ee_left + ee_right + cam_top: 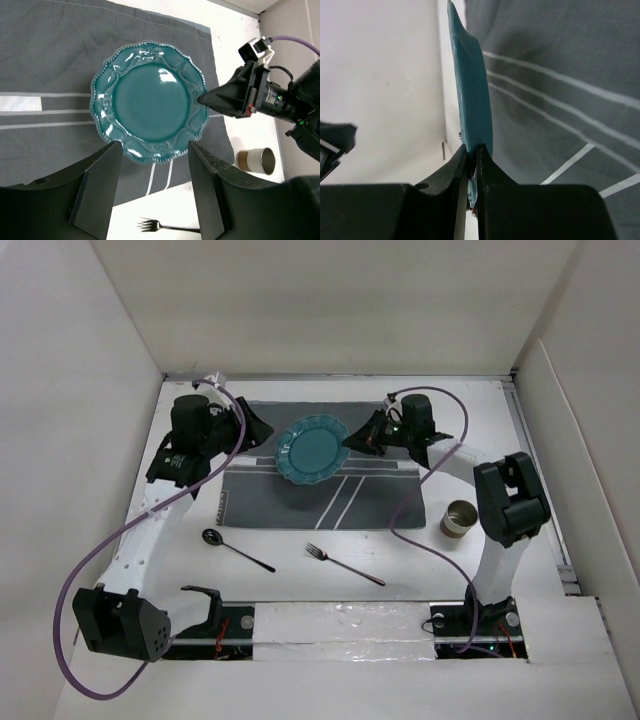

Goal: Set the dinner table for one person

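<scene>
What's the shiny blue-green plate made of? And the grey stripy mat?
The plate looks like glazed ceramic. It is glossy teal, with bright glints of light and a raised, beaded rim. The placemat looks like woven cloth. It is matte dark grey with white stripes and has no shine.

- In the right wrist view, the teal plate (472,90) shows edge-on only. Its top runs off the frame, and its rim is hidden between the right tool's (471,150) fingers.
- In the left wrist view, the bottom edge cuts off the left tool's (155,145) fingers, and one finger covers the fork's (155,226) handle end.
- From above, the teal plate hides the placemat's (300,505) middle, and the right tool's fingertips are too small to make out.
</scene>
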You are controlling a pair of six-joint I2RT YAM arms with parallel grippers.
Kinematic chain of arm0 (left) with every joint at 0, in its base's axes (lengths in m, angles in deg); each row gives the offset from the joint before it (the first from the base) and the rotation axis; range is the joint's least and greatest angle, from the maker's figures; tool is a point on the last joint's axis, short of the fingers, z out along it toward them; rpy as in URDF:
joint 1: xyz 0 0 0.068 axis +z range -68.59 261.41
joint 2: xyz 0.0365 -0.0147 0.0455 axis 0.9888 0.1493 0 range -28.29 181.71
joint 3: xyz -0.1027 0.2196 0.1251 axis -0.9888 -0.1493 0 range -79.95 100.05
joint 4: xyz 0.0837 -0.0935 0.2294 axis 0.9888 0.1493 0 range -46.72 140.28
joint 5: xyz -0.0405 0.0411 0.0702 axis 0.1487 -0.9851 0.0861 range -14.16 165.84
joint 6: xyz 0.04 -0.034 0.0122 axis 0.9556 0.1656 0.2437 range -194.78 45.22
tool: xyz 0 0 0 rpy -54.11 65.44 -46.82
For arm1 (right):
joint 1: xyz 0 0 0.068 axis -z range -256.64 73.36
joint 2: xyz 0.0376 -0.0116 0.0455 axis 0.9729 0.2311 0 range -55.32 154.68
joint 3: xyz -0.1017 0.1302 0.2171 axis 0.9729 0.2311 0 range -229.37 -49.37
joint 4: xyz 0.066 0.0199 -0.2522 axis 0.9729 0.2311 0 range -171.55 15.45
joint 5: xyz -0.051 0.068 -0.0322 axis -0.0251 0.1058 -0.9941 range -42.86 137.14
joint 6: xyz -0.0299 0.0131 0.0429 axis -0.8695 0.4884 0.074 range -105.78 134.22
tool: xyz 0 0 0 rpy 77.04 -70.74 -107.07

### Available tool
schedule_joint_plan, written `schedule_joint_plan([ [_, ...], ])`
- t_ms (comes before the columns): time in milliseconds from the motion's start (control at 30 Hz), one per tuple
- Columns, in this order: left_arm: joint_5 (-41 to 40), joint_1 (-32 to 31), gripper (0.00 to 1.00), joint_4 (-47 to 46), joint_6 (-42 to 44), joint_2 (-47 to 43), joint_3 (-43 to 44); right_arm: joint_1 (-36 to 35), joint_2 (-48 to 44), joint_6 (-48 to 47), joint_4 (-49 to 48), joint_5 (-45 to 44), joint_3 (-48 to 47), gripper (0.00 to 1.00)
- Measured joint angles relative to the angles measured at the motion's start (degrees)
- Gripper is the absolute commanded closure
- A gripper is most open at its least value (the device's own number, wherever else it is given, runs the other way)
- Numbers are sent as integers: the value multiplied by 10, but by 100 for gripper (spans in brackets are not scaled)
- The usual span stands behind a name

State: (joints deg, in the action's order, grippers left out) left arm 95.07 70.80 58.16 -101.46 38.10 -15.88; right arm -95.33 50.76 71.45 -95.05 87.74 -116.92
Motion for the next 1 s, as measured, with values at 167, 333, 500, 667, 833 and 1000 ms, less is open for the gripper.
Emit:
schedule_joint_plan([
  [167,-10,1,48,10,12,-10,-10,-2,53,-12,12,-21,-37,100],
  [333,-12,2,48,13,19,-9,-13,-5,99,-16,15,-32,-58,100],
  [500,-12,2,48,12,24,1,-13,-9,120,-23,48,-37,-59,75],
  [667,-8,2,48,9,24,14,-14,-9,121,-79,148,-58,-98,49],
  [833,-6,2,49,2,24,26,-14,-7,120,-159,268,-103,-156,43],
  [1000,-7,2,69,-1,31,38,-14,3,93,-229,353,-156,-185,45],
])
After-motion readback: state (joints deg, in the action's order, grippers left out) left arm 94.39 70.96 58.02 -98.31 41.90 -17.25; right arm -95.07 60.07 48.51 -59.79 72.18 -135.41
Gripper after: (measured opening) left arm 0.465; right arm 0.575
